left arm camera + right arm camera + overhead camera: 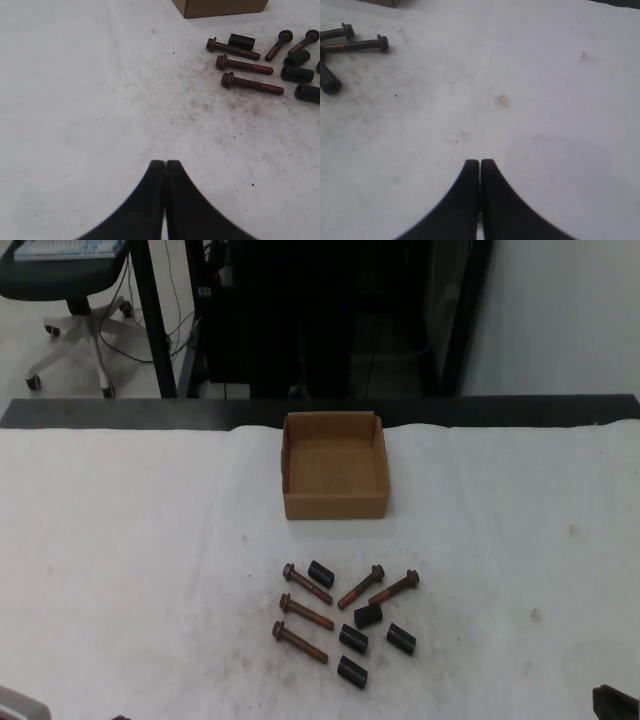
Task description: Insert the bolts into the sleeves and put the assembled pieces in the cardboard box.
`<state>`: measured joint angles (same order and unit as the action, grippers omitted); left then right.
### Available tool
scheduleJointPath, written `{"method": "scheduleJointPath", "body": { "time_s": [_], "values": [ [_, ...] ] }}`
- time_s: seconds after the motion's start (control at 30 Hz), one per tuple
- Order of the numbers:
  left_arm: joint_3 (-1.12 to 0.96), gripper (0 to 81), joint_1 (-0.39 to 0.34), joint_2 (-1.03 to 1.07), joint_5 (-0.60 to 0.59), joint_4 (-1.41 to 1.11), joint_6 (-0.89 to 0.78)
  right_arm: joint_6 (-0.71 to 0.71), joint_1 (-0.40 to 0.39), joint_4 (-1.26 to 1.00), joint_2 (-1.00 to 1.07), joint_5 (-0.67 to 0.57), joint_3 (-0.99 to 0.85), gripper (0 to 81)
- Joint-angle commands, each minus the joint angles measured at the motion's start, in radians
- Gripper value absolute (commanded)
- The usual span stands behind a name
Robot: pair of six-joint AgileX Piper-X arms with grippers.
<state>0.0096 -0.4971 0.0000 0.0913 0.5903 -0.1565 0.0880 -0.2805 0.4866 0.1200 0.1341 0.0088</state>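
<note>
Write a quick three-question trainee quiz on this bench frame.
1. How many loose bolts are there?
2. True or false: the cardboard box already holds an assembled piece.
3. The left fingers are: A) open B) shut on a bolt C) shut, holding nothing.
Key: 1) five 2) false 3) C
</note>
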Motion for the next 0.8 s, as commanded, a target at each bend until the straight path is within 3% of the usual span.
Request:
{"method": "scheduleJointPath", "body": {
  "time_s": [0.0,0.07,0.13,0.23,0.33,0.43,0.5,0.57,0.67,0.77],
  "values": [
    [-0.010,0.3,-0.004,0.000,0.012,-0.003,-0.004,0.002,0.003,-0.004,-0.007,0.002,-0.009,0.8],
    [-0.010,0.3,-0.004,0.000,0.012,-0.007,-0.012,0.002,0.003,-0.004,-0.007,0.005,-0.009,0.8],
    [-0.010,0.3,-0.004,0.000,-0.027,-0.056,-0.124,-0.046,0.003,-0.043,-0.007,-0.017,-0.009,0.8],
    [-0.010,0.3,-0.004,0.000,-0.136,-0.209,-0.297,-0.199,0.001,-0.166,-0.007,-0.084,-0.009,0.8],
    [-0.010,0.3,-0.004,0.000,-0.138,-0.363,-0.309,-0.322,0.001,-0.336,-0.007,-0.089,-0.009,0.8],
    [-0.010,0.3,-0.004,0.000,-0.138,-0.519,-0.376,-0.588,0.001,-0.487,-0.007,-0.117,-0.009,0.8],
    [-0.010,0.3,-0.004,0.000,-0.138,-0.630,-0.415,-0.674,0.001,-0.587,-0.007,-0.154,-0.009,0.8],
    [-0.010,0.3,-0.004,0.000,-0.148,-0.708,-0.361,-0.662,0.001,-0.666,-0.003,-0.229,-0.009,0.8],
    [-0.030,0.3,-0.004,0.039,-0.280,-0.661,-0.262,-0.494,0.001,-0.634,0.024,-0.424,-0.009,0.8],
    [-0.090,0.3,-0.004,0.165,-0.336,-0.583,-0.223,-0.386,0.001,-0.415,0.105,-0.413,-0.098,0.8]
  ]
}}
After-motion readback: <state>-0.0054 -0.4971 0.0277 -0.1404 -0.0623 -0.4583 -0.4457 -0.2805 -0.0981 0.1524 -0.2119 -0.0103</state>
